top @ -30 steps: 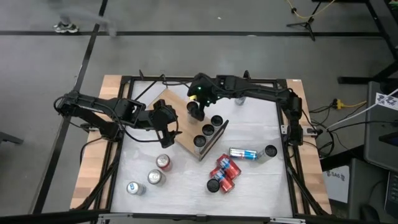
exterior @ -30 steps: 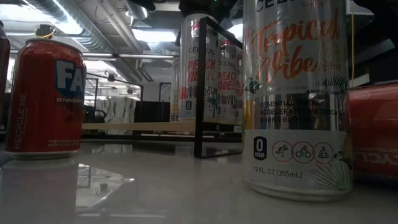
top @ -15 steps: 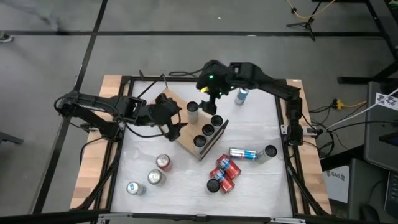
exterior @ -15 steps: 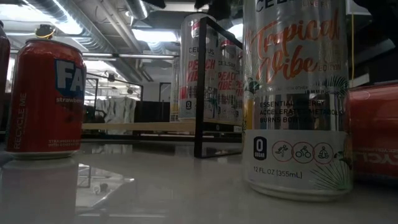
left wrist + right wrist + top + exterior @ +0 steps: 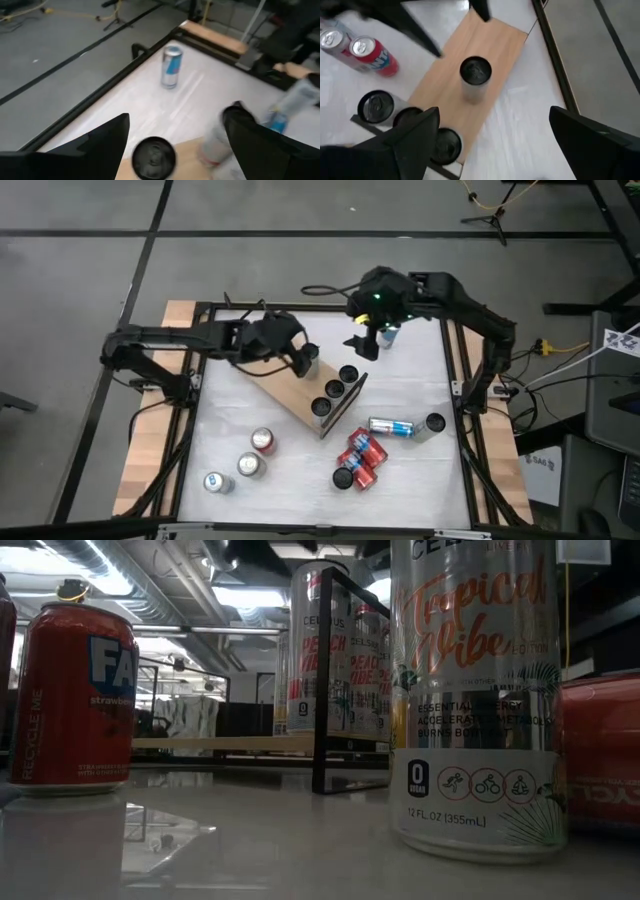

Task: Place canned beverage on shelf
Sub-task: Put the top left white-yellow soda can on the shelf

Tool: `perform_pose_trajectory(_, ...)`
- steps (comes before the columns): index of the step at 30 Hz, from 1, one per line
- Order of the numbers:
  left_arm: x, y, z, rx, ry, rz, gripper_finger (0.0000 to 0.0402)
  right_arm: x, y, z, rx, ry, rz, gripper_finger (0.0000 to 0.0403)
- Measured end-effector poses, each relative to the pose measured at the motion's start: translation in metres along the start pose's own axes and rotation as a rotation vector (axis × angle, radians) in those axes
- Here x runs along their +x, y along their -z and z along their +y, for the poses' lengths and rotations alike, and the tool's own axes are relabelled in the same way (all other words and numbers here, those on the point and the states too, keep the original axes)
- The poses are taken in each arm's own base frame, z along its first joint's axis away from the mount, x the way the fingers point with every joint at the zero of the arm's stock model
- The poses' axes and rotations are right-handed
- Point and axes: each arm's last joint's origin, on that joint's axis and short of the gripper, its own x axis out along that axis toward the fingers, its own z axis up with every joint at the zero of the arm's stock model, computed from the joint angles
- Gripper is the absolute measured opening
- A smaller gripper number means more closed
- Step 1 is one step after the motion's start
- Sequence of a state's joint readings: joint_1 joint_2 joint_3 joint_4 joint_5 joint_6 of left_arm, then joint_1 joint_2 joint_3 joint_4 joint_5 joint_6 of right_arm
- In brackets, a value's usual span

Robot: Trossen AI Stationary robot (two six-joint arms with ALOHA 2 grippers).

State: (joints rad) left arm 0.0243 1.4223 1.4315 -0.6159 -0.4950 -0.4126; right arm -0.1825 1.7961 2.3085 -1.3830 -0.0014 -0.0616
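Observation:
The shelf [image 5: 290, 385], a light-wood board on a black wire frame, lies slantwise mid-table. A black-topped can [image 5: 476, 77] stands alone on its far part, and three more [image 5: 333, 390] stand in a row at its right end. My left gripper [image 5: 298, 358] is open, just left of the lone can [image 5: 153, 157], with the can beyond and below its fingertips, apart from it. My right gripper [image 5: 362, 345] is open and empty. It hangs high above the table to the right of the shelf and looks down on the lone can.
A blue-and-silver can [image 5: 388, 334] stands near the far edge. Right of the shelf are a lying can [image 5: 390, 426], an upright one [image 5: 434, 423] and a cluster of red cans [image 5: 358, 460]. Three cans [image 5: 250, 465] stand near left. Bare tabletop lies at the far left.
My right gripper has risen from over the lone can on the shelf and drawn back toward the table's right and far side; the can stays standing. My left gripper has swung toward the far side and right, up to that can, and has turned.

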Motion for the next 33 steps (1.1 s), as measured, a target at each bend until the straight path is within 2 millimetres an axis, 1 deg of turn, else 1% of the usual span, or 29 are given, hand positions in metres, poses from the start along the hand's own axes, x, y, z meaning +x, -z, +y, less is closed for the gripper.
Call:
perform_pose_trajectory(6, 0.028, 0.005, 0.004, 0.005, -0.042, 0.061, 0.0322, -0.002, 0.005, 0.004, -0.008, -0.011, 0.046, 0.0374)
perform_pose_trajectory(8, 0.034, 0.007, 0.007, 0.008, -0.04, 0.084, 0.0322, 0.0, 0.006, 0.008, -0.021, -0.008, 0.056, 0.0374)
perform_pose_trajectory(11, 0.037, 0.009, 0.013, 0.012, -0.049, 0.126, 0.0322, 0.004, 0.014, 0.018, -0.048, -0.002, 0.091, 0.0374)
perform_pose_trajectory(15, 0.038, 0.009, 0.017, 0.008, -0.074, 0.14, 0.0322, 0.009, 0.034, 0.026, -0.044, 0.041, 0.099, 0.0374)
perform_pose_trajectory(17, 0.038, 0.009, 0.017, 0.008, -0.075, 0.14, 0.0322, 0.01, 0.048, 0.025, -0.023, 0.067, 0.072, 0.0374)
perform_pose_trajectory(21, 0.039, 0.013, 0.017, 0.014, -0.079, 0.152, 0.0322, 0.01, 0.077, 0.021, 0.026, 0.084, -0.031, 0.0374)
perform_pose_trajectory(24, 0.04, 0.014, 0.018, 0.007, -0.085, 0.157, 0.0322, 0.008, 0.094, 0.02, 0.041, 0.088, -0.128, 0.0374)
perform_pose_trajectory(29, 0.041, 0.013, 0.02, 0.01, -0.092, 0.155, 0.0322, 0.008, 0.111, 0.017, 0.057, 0.111, -0.211, 0.0374)
perform_pose_trajectory(33, 0.041, 0.013, 0.02, 0.017, -0.092, 0.153, 0.0322, 0.012, 0.116, 0.017, 0.057, 0.112, -0.201, 0.0374)
